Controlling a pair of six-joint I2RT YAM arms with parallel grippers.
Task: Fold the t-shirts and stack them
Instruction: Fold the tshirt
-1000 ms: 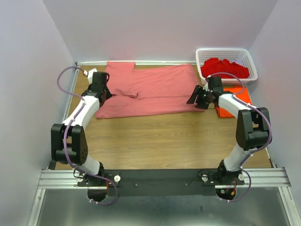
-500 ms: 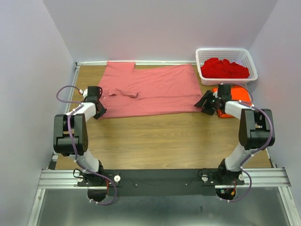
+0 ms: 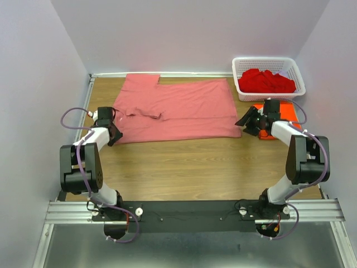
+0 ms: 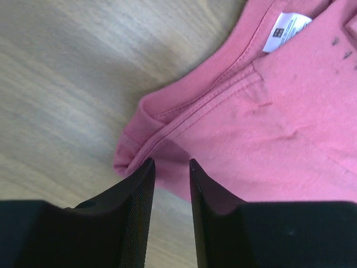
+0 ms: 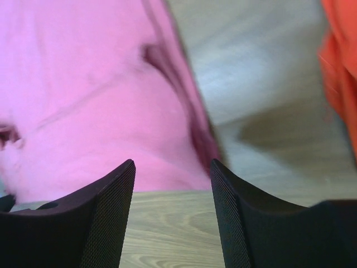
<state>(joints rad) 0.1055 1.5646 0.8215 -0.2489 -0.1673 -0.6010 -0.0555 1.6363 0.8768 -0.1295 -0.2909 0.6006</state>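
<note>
Both arms pulled back to near corners of pink shirt [image 3: 178, 109]. My left gripper [image 4: 170, 164]: slim gap, nothing pinched. Right gripper [image 5: 173, 164]: wide, empty. I judge next fold due.

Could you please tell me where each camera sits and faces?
Top external: above and behind the bases, looking down; both arms show.
Left wrist: behind the left gripper, facing the pink t-shirt edge; fingers show.
Right wrist: behind the right gripper, facing its corner and the orange t-shirt; fingers show.
All share the pink t-shirt.
</note>
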